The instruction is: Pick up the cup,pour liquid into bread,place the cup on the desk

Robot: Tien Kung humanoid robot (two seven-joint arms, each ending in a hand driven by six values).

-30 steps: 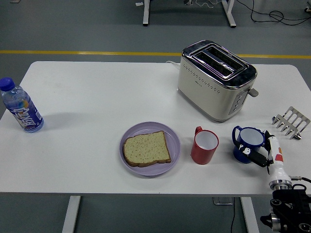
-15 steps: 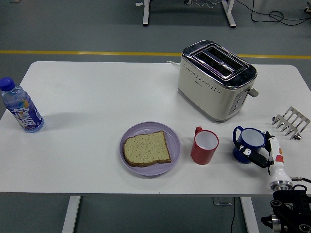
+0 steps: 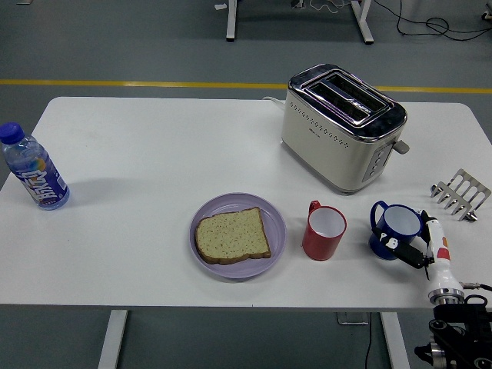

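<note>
A blue cup point(image 3: 398, 224) with a white inside stands near the table's right front, its handle turned to the left. My right hand point(image 3: 419, 247) comes up from the lower right corner; its white fingers point(image 3: 435, 240) lie against the cup's right side and a black-tipped one wraps its front. The hand is shut on the cup, which rests on the table. A slice of bread point(image 3: 232, 234) lies on a purple plate point(image 3: 275, 219) at centre front. A red cup point(image 3: 324, 231) stands between the plate and the blue cup. My left arm is out of view.
A cream toaster point(image 3: 341, 127) stands behind the cups at the right. A metal toast rack point(image 3: 460, 194) sits by the right edge. A blue water bottle point(image 3: 33, 169) stands at the far left edge of the white table point(image 3: 154, 154).
The blue cup and my right hand have shifted together a few pixels to the right. Everything else has stayed put.
</note>
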